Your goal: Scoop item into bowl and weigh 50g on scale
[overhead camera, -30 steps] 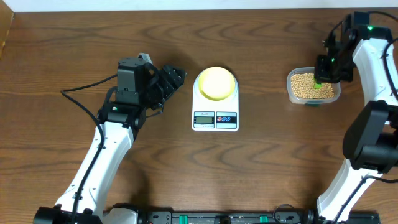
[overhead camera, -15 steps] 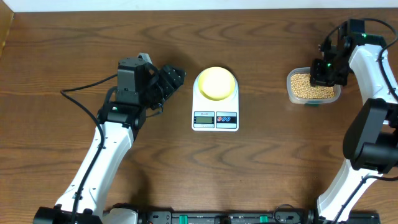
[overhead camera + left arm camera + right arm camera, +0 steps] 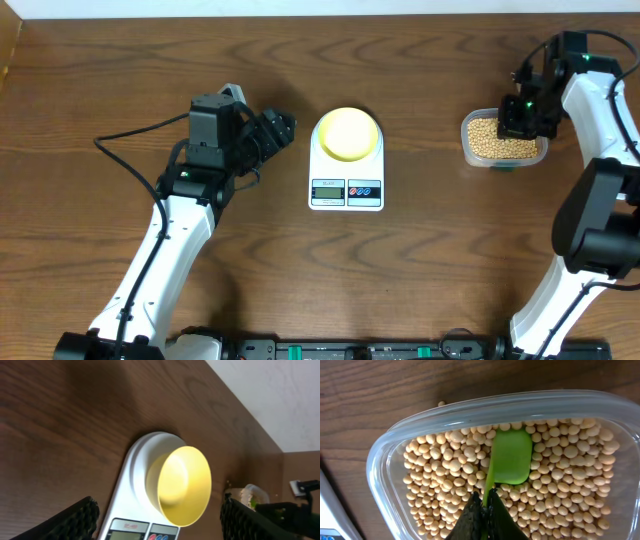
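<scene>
First scoop yet to land
Right gripper [image 3: 482,502] pinches scoop [image 3: 510,457] among beans [image 3: 440,467]; bowl [image 3: 347,133] on scale [image 3: 346,190] empty; left gripper [image 3: 283,128] spread, holding nothing.

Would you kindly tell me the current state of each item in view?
bowl: empty, upright on the scale.
scale: display unreadable.
tub: open, holding beans.
green scoop: blade bare, resting on the beans.
left fingers: open, empty.
right fingers: shut on the green scoop.

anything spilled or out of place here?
One bean lies on the table outside the clear tub, just past its rim: a small spill. Otherwise nothing odd: the bowl sits squarely on the scale, and the right hand holds the green scoop in the tub.
</scene>
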Tool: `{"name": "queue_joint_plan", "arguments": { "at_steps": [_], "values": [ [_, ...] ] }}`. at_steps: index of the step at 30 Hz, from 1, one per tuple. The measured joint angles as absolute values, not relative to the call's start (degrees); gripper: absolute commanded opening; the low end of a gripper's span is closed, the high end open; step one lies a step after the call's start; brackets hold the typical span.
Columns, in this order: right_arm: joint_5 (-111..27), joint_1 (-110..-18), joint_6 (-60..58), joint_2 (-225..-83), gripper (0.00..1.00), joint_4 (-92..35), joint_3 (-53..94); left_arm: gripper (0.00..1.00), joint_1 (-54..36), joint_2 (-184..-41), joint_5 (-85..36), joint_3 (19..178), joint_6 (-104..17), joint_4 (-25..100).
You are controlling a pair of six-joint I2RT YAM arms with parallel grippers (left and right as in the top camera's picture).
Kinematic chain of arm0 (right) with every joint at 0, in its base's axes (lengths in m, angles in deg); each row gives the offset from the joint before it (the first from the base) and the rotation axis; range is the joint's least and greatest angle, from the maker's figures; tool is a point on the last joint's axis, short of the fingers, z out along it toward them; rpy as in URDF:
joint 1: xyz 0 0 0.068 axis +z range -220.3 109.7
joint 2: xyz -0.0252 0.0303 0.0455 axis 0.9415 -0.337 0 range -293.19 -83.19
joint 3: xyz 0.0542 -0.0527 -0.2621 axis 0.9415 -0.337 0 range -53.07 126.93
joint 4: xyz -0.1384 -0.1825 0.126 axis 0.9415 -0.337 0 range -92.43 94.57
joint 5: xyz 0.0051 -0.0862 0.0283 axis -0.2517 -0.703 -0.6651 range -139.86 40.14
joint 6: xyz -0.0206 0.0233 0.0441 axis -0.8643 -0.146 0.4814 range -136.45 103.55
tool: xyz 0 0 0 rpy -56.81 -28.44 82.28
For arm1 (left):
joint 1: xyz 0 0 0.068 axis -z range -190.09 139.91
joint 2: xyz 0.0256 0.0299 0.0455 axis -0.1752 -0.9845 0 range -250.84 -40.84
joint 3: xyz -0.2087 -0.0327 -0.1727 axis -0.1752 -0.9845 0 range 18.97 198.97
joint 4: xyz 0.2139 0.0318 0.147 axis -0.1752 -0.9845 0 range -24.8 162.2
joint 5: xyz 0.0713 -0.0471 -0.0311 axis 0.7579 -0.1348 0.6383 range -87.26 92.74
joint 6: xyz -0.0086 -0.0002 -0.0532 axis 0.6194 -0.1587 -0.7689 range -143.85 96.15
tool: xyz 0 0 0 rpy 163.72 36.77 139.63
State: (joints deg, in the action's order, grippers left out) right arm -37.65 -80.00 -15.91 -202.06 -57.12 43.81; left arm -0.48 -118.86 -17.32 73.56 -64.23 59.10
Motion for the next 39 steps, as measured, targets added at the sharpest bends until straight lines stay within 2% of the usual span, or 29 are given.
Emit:
{"name": "queue_joint_plan", "arguments": {
  "at_steps": [6, 9, 14, 16, 33, 37, 39],
  "values": [
    [-35.64, -81.94, -15.91, -202.06, 0.09, -57.27, 43.59, 0.8, -0.48, -118.86, -16.4, 73.56, -63.82, 59.1],
    [-35.25, -82.62, -16.19, -202.06, 0.19, -57.25, 43.55, 0.79, -0.48, -118.86, -16.38, 73.56, -63.75, 59.1],
    [-34.94, -82.95, -16.61, -202.06, 0.46, -57.25, 43.48, 0.8, -0.48, -118.86, -16.38, 73.56, -63.38, 59.1],
    [-34.84, -82.95, -16.61, -202.06, 0.52, -57.21, 43.48, 0.79, -0.48, -118.86, -16.38, 73.56, -63.21, 59.1],
    [-34.66, -82.95, -17.59, -202.06, 0.64, -60.55, 46.82, 0.8, -0.48, -118.86, -16.38, 73.56, -57.02, 59.1],
    [-34.64, -82.95, -17.94, -202.06, 0.72, -60.77, 49.73, 0.8, -0.48, -118.86, -16.36, 73.56, -56.58, 59.1],
    [-34.64, -82.95, -18.23, -202.06, 0.72, -60.79, 50.23, 0.8, -0.48, -118.86, -16.38, 73.56, -56.56, 59.08]
  ]
}}
